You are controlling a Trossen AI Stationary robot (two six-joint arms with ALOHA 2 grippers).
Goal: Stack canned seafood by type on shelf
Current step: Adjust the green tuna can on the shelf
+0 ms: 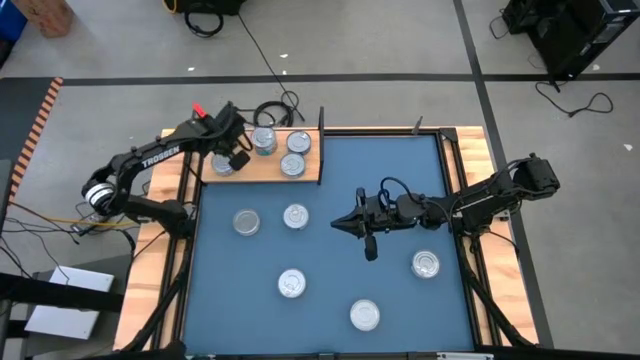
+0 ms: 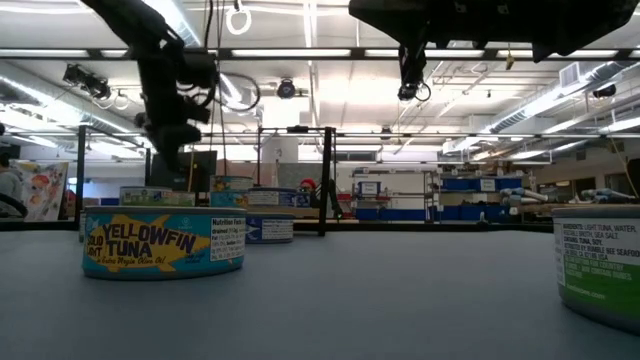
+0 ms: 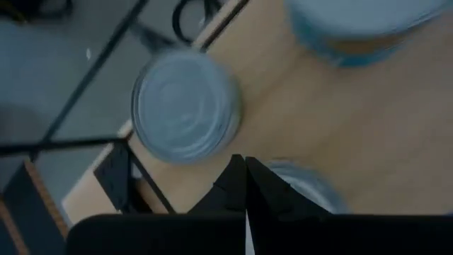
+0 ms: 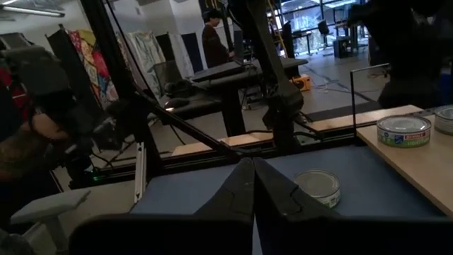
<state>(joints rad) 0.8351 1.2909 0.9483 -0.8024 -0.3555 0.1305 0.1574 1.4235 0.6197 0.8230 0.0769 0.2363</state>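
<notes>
- Left gripper [image 1: 237, 158] hangs over the shelf [image 1: 310, 171], fingers together, nothing held; one tin [image 1: 224, 165] lies just beside it at the shelf's left end.
- Four more tins [image 1: 292, 153] sit on the shelf: flat, round, silver-lidded.
- Right gripper [image 1: 338, 224] is mid-mat, fingers together, empty; nearest tin [image 1: 296, 216] just ahead, apart.
- Five tins lie loose on the blue mat [image 1: 330, 290].

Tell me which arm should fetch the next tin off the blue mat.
Probably right: its end effector hovers above the mat beside a loose tin, while the left end effector is over the shelf.
</notes>
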